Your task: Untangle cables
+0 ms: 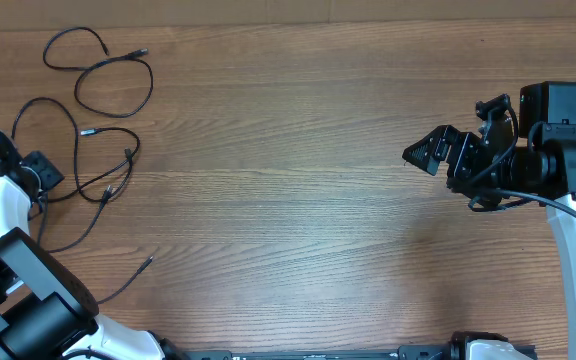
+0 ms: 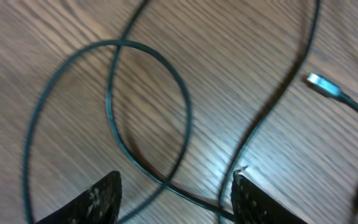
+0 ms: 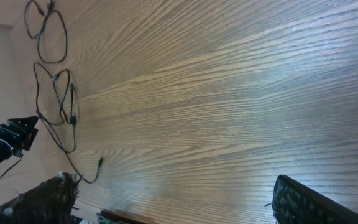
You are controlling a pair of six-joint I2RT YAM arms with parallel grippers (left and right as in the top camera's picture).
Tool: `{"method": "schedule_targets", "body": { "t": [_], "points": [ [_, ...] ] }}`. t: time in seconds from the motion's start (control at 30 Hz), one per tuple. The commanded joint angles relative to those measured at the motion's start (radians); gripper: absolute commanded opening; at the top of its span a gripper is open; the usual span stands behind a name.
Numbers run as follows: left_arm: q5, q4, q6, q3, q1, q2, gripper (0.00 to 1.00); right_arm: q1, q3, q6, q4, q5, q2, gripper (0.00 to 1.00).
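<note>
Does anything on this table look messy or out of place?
Yes: the thin black cables sit bunched at the left end of the table, looping and crossing over one another instead of lying separately. Nothing looks broken or spilled.

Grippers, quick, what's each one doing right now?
Left gripper: open over a cable, not gripping it.
Right gripper: open, holding nothing.

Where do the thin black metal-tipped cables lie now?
Overhead, the thin black cables sprawl over the far left end of the wooden table, right beside the left gripper.
</note>
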Motion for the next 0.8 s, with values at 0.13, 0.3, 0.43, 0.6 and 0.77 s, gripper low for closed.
{"method": "schedule_targets", "body": {
  "t": [0.13, 0.3, 0.43, 0.6, 0.77],
  "points": [
    [-0.052, 0.029, 0.029, -0.010, 0.005, 0.099, 0.56, 0.000, 0.013, 0.000, 0.005, 0.003, 0.003, 1.00],
    [0.050, 0.070, 0.042, -0.010, 0.003, 0.117, 0.54, 0.000, 0.013, 0.027, 0.006, 0.002, 0.003, 1.00],
    [-0.021, 0.073, 0.043, -0.008, 0.003, 0.116, 0.30, 0.000, 0.013, 0.027, 0.005, 0.003, 0.003, 1.00],
    [-0.112, 0.049, 0.011, -0.008, 0.016, 0.114, 0.05, 0.000, 0.013, 0.027, 0.004, 0.003, 0.003, 1.00],
    [-0.153, 0.022, -0.010, -0.007, 0.034, 0.114, 0.04, 0.000, 0.013, 0.027, -0.003, 0.003, 0.003, 1.00]
  ]
}}
